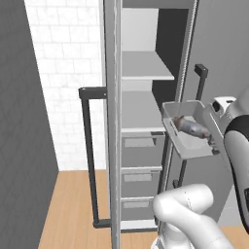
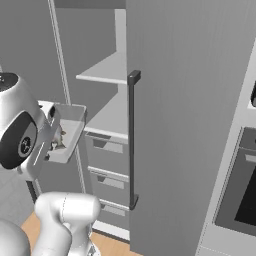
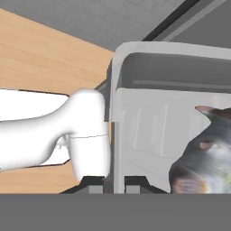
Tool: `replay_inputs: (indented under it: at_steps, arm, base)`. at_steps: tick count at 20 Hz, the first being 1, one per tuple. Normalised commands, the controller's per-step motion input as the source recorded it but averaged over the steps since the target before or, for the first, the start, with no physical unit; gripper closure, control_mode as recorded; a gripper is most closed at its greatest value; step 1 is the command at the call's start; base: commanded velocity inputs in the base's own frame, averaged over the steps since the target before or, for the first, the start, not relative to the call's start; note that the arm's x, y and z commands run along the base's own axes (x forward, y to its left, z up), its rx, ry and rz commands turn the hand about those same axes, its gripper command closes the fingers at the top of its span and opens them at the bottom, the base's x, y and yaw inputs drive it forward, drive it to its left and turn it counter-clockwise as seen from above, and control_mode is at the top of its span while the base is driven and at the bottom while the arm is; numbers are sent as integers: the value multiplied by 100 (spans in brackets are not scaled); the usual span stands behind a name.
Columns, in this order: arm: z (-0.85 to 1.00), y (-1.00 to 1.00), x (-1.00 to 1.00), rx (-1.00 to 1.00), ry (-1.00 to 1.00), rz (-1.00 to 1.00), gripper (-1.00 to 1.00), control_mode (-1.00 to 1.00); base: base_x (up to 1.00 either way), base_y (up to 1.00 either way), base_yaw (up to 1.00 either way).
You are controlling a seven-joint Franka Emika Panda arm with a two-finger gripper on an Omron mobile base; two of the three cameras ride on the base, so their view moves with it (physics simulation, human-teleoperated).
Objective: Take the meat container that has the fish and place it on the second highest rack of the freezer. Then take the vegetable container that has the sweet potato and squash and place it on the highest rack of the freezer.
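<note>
— Pincer (image 3: 107, 185) clamped on the near wall of the meat container (image 3: 149, 126), one tip on each side of the rim, seen from the hand; the fish (image 3: 203, 158) lies inside against the tray's floor, wood floor beyond.

— And from the left of the base?

— The meat container (image 1: 187, 141) hangs in the air, tilted, just outside the open freezer (image 1: 141, 146), with the fish (image 1: 192, 127) resting in it. It sits roughly level with the lower shelf (image 1: 138, 114), right of the freezer's front edge. The highest rack (image 1: 143, 65) is above, the grey drawers (image 1: 138, 146) below. The open door's handle (image 1: 87, 155) stands off to the left.

— The right side?

— Same tray (image 2: 67, 135), held beside the wrist, still short of the freezer's opening; both shelves show bare.

— Which step is this?

— The first, by my reading: carrying the fish tray to the second highest rack. Next it likely needs levelling, then easing inward over the lower shelf without clipping the frame, and only then release. The vegetable tray's turn comes after.
</note>
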Motion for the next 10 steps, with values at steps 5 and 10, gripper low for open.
replay_inputs:
  at_steps: [5,10]
  arm:
    - [-9,9,13,-1,0,0,100,-100]
    - [-2,8,23,-2,0,-1,100,-100]
  base:
    - [0,0,0]
    - [0,0,0]
